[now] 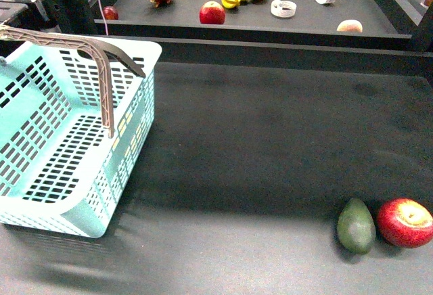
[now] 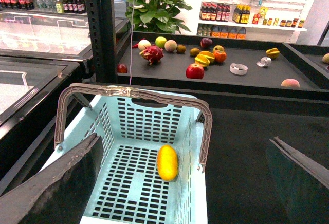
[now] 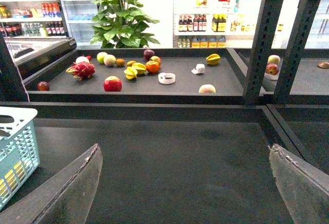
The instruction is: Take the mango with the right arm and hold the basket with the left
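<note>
one mango (image 2: 167, 163) lies in the basket (image 2: 154, 113); both arms' fingers (image 2: 61, 183) gape empty.

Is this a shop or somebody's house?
Most likely a small grocery shop, or a mock-up of one. Shelves of drink bottles line the back wall, loose fruit lies on a dark display counter, and a shopping basket holds a mango.

A shop around me, shelves of bottled drinks (image 2: 221, 12) along the back wall, loose fruit on a dark display counter (image 3: 180, 82), my turquoise shopping basket (image 1: 74, 166), glass-topped chest freezer (image 2: 31, 54) alongside.
</note>
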